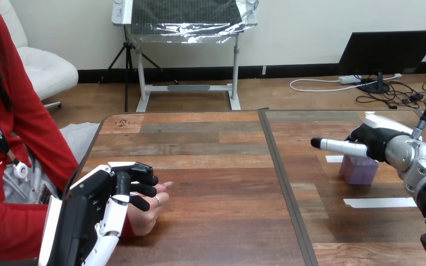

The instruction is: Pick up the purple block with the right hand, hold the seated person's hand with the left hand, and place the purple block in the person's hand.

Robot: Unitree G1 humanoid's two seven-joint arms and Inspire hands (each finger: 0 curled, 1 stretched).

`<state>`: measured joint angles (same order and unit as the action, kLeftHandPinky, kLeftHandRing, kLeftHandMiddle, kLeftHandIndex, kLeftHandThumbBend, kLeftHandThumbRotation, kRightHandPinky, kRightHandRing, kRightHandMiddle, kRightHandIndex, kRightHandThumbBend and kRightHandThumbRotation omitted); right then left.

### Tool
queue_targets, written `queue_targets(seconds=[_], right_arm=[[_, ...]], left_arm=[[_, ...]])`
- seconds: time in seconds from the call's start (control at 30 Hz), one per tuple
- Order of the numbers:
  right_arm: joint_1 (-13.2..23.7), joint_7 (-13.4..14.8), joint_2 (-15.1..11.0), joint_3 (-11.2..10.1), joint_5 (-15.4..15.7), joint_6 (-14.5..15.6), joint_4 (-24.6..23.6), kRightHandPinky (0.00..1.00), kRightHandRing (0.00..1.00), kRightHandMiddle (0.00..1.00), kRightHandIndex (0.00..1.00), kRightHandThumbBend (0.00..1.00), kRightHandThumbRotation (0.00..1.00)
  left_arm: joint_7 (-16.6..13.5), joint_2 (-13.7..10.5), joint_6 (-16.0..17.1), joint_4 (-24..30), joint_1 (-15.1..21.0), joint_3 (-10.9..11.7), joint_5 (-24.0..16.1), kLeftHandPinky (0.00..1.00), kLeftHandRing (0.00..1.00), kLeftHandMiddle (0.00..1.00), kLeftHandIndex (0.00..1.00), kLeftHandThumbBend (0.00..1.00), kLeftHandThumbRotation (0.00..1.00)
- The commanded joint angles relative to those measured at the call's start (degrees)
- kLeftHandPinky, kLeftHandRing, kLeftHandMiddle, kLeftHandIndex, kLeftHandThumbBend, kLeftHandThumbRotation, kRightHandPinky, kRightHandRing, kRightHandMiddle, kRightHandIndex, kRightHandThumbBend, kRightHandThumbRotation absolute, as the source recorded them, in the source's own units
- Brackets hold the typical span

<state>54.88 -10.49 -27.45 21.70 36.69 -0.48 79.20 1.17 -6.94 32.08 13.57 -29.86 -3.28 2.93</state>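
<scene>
A dark seam is seen running down the wooden bench, and every place is given from it. The purple block is found to the right of the seam, standing on the bench between two white tape strips: a short strip lies just beside the block on the side nearer the seam, and a longer strip lies near its front. The right hand is held right over the top of the block, reaching toward the seam from the right; whether that hand is open or closed on the block cannot be told. Well to the left of the seam, the person's hand is rested on the bench. The left hand is held well above it from the side away from the seam, and its fingers are curled down above the person's hand, pressed close together, but the person's hand is not clasped.
</scene>
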Motion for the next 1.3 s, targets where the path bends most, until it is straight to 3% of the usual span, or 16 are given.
queue_targets(seconds=[0.0,0.23,0.6,1.03,1.27], right_arm=[[2.0,-1.4,-0.3,0.7,0.3,-0.3,-0.7,0.82,0.85,0.84,0.81,0.78,1.0],[2.3,-3.9,-0.3,0.7,-0.1,0.0,-0.6,0.81,0.84,0.85,0.83,0.76,1.0],[2.3,-4.8,-0.4,0.8,0.0,-0.4,-0.5,0.79,0.81,0.84,0.84,0.73,1.0],[2.5,-4.0,-0.3,0.5,-0.2,-0.4,-0.6,0.78,0.79,0.81,0.81,0.73,1.0],[2.2,-2.1,-0.4,-0.3,-1.0,-1.0,-0.7,0.76,0.76,0.78,0.78,0.73,1.0]], left_arm=[[0.2,1.1,0.6,2.8,1.6,0.8,0.6,0.43,0.54,0.57,0.55,0.14,0.67],[-0.1,1.2,0.5,2.8,1.6,1.0,-0.1,0.42,0.54,0.57,0.55,0.15,0.66],[0.1,1.2,0.5,2.8,1.6,0.9,0.2,0.42,0.53,0.57,0.55,0.14,0.66],[0.3,1.1,0.7,2.6,1.9,0.9,0.3,0.42,0.53,0.57,0.55,0.13,0.65],[0.7,1.0,0.8,2.5,2.2,0.8,1.0,0.42,0.53,0.57,0.55,0.12,0.65]])
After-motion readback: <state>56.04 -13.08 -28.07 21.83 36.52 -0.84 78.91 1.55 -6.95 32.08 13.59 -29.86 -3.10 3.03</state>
